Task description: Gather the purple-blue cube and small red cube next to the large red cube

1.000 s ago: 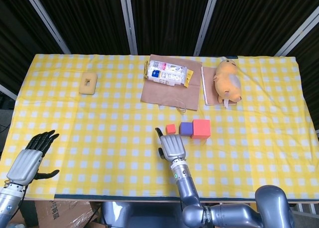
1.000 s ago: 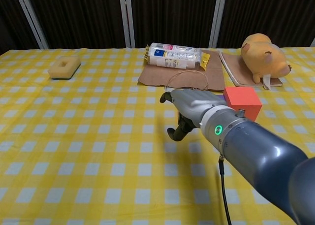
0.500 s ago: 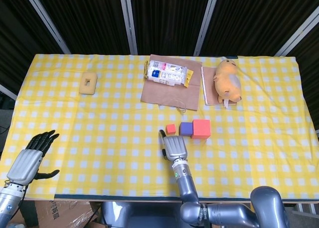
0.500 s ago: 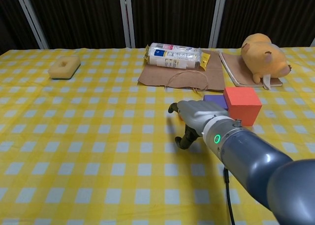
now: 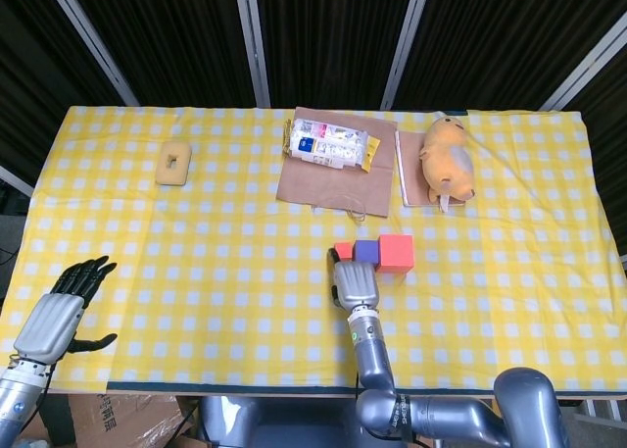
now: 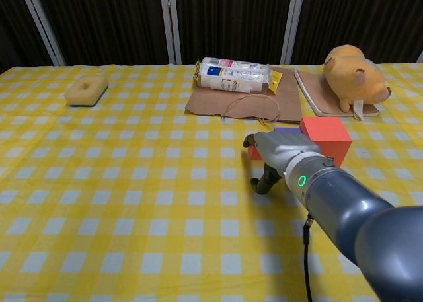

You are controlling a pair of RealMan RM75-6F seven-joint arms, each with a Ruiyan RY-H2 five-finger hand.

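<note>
Sm. red cube (image 5: 342, 250), purple-blue cube (image 5: 365, 251) & lg. red cube (image 5: 396, 253) lined up in a row, touching or nearly so, mid-table on yellow checked cloth (image 5: 216, 262). Right hand (image 5: 354, 284) just in front of the sm. red & purple-blue cubes, fingers curled down, holding nothing; in chest view (image 6: 281, 151) hiding most of both small cubes. Left hand (image 5: 61, 314) well apart at near-left table edge, fingers spread, empty. Farther back: brown paper bag (image 5: 318, 178) w/ snack packet (image 5: 328, 144) on it, notebook (image 5: 409, 170) under plush toy (image 5: 447, 159), sponge (image 5: 174, 164) far left.
</note>
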